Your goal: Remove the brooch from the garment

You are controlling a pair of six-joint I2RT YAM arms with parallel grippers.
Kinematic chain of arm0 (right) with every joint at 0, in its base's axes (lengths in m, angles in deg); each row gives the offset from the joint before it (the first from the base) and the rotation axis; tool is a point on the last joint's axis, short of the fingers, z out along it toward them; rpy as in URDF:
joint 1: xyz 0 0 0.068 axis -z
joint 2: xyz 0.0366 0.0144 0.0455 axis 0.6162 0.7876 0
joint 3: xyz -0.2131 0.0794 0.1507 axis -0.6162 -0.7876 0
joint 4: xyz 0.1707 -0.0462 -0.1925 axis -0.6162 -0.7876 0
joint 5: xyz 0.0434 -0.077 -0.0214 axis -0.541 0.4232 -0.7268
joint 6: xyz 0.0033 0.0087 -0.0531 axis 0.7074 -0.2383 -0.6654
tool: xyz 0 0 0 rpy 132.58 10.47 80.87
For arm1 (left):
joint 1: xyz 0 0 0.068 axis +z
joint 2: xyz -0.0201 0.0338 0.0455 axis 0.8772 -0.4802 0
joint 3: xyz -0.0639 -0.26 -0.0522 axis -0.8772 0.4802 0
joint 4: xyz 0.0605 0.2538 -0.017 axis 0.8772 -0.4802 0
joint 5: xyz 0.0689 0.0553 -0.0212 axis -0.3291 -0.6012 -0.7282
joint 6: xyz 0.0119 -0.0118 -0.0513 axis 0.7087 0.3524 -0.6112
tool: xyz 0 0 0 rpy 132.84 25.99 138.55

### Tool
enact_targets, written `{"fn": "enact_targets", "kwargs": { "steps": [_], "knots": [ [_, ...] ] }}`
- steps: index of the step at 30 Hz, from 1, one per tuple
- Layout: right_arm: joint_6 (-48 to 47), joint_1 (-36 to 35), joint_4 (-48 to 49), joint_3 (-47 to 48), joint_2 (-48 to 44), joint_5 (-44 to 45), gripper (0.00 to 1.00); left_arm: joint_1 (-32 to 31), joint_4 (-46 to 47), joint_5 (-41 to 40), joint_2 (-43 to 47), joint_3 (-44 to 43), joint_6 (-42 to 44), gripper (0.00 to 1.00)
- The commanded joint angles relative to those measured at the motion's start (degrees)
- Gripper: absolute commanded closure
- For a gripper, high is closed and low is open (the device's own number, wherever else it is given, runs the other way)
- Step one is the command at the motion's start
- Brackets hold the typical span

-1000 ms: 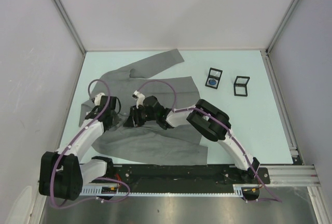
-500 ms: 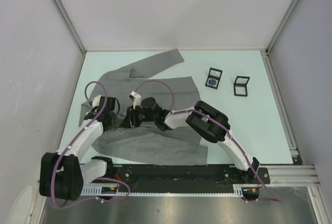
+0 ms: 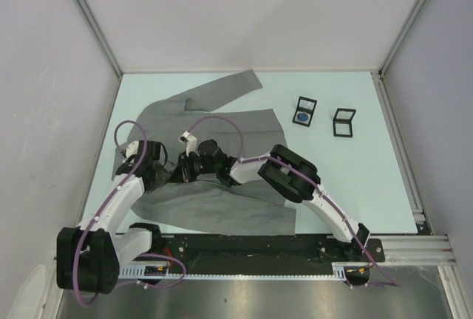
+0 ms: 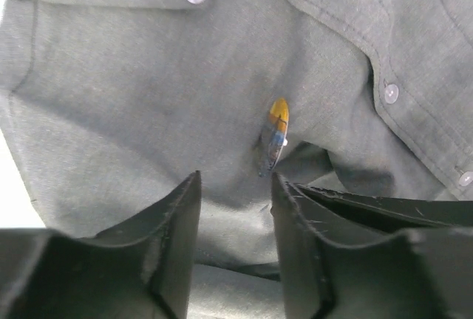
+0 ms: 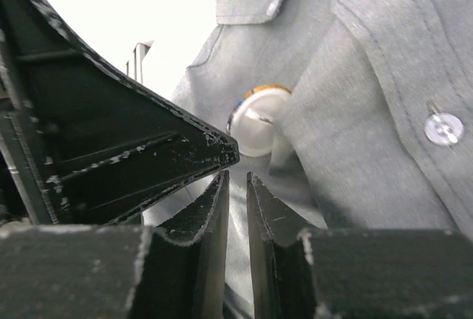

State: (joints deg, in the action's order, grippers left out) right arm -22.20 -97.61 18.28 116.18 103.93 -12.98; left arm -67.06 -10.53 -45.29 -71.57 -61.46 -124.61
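Garment point(image 3: 222, 204) laid flat on counter point(image 3: 355, 179). Brooch point(image 4: 277, 133) pinned to garment front. Left claw point(image 4: 236, 182) held released just short of brooch. Right claw point(image 5: 236, 182) nearly shut beside brooch.

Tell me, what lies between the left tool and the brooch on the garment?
Only bare cloth of the garment separates the left tool from the brooch; the left wrist view shows this.

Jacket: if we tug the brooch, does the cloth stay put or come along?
Probably floppy: the jacket lies flat with soft creases and puckers into a fold beside the brooch. A tug would likely lift cloth along with it. Thin-looking weave suggests it is light, so it may slide.
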Motion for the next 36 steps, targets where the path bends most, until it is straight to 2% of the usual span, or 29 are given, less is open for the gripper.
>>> {"fn": "enact_targets", "kwargs": {
  "steps": [1, 5, 9, 15, 16, 23, 29, 36],
  "knots": [
    [-0.08, -0.98, 1.58, 3.94, 1.18, -1.03, 0.8, 1.71, -0.66, -1.29, 2.76, -2.47, 0.08, 0.46],
    [-0.26, -1.42, 0.79, 5.44, 2.06, -1.12, 0.81, 3.64, 0.21, -0.86, 3.3, -3.69, 2.01, 0.43],
    [-0.61, -1.6, -0.09, 6.49, 2.68, -0.86, 0.82, 4.44, 1.62, -0.42, 2.33, -4.49, 4.2, 0.47],
    [0.61, -1.6, 0.43, 7.37, 3.82, -1.65, 0.88, 5.58, 2.06, -0.06, -1.36, -5.63, 3.68, 0.49],
    [1.06, -1.51, 1.04, 7.63, 4.0, -2.17, 0.88, 7.24, 2.06, -0.06, -1.54, -5.63, 3.6, 0.5],
    [3.35, -1.34, 2.63, 8.43, 4.62, -4.9, 0.88, 8.39, 1.88, -0.5, 0.13, -3.97, 2.54, 0.5],
    [-1.74, -1.34, -0.8, 3.43, -3.29, -4.99, 0.8, 8.48, 1.97, 2.65, -0.3, -4.14, 3.33, 0.38],
    [-4.91, -0.46, 0.17, -3.61, -10.59, -5.35, 0.74, 8.57, 2.23, 5.82, 0.22, -2.47, 2.28, 0.42]
  ]
}}
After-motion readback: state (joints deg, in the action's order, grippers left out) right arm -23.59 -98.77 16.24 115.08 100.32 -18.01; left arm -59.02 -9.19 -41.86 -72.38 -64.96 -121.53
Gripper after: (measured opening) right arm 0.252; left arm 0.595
